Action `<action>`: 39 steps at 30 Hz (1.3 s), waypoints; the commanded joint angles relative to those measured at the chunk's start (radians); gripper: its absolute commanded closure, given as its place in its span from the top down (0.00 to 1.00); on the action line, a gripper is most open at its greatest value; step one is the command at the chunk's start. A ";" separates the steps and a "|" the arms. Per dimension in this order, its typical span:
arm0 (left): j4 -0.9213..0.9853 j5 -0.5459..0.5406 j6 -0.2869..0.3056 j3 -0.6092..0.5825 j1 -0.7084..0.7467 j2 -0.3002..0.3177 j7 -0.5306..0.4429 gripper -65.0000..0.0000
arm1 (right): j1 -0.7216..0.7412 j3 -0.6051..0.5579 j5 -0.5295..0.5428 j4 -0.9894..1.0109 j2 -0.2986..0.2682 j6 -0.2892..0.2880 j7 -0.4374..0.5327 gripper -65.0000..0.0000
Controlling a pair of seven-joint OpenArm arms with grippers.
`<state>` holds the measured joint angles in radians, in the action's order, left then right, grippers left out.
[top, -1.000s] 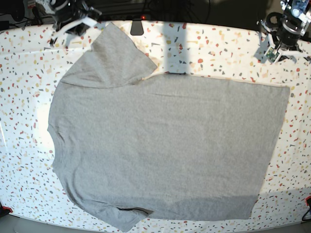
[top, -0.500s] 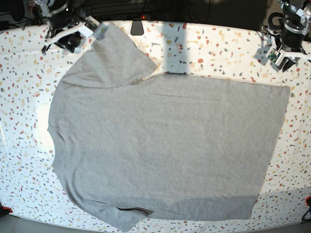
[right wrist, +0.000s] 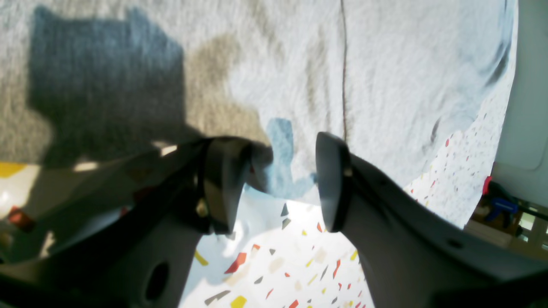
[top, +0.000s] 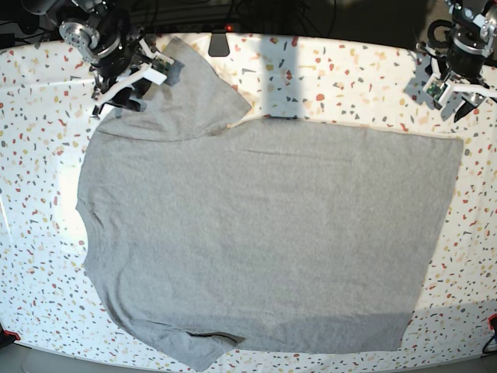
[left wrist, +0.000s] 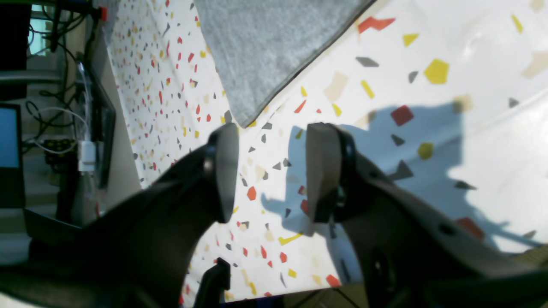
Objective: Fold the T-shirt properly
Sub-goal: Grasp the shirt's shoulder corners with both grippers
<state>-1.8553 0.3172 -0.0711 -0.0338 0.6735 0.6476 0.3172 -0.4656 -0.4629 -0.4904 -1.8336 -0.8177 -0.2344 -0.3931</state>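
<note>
Two grippers: left gripper [top: 458, 99] and right gripper [top: 124, 78], jaws apart, empty.
Shirt: heather-grey cotton T-shirt [top: 264, 233], flat on speckled bench [top: 334, 78].
Advice: pinch far-edge sleeve and hem corners squarely.

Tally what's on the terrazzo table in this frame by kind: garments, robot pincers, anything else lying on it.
T-shirt: 1, grey, spread flat
Pincers: 2, left pincer and right pincer, both open, neither holding cloth
Other loose items on the table: 0 visible
Total: 3
</note>
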 commanded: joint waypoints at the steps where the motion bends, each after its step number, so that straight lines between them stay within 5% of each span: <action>1: -0.018 0.007 -0.015 0.008 0.002 0.013 -0.007 0.39 | 0.011 0.004 0.023 -0.002 -0.010 -0.019 0.017 0.45; 5: -0.018 0.007 -0.015 0.008 0.002 0.013 0.000 0.39 | 0.047 0.004 0.087 0.005 -0.005 -0.079 0.042 0.45; 14: -0.018 0.007 -0.015 0.008 0.003 0.012 0.036 0.39 | 0.083 0.004 0.135 0.006 -0.005 -0.340 0.064 0.45; 18: -0.018 0.007 -0.015 0.008 0.003 0.013 0.066 0.39 | 0.083 0.004 0.135 0.006 -0.005 -0.398 0.059 0.45; 21: -0.018 0.007 -0.015 0.008 0.003 0.013 0.080 0.39 | 0.083 0.004 0.135 0.006 -0.005 -0.428 0.029 0.36; 28: -0.018 0.008 -0.015 0.008 0.003 0.013 0.079 0.39 | 0.082 0.004 0.136 0.020 -0.005 -0.404 -0.009 0.00; 35: -0.018 0.038 -0.014 0.008 0.003 0.013 0.071 0.39 | 0.080 0.004 0.135 0.023 -0.005 -0.217 -0.009 0.00; 39: -0.017 0.179 0.021 0.008 -0.016 0.013 0.072 0.39 | 0.079 0.004 0.136 0.023 -0.005 -0.213 -0.008 0.00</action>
<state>-1.8553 0.4892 -0.0254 -0.0338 0.6605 0.6479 0.3988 -0.3874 -0.4656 -0.3450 -1.8088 -0.8089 -0.4530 -0.3756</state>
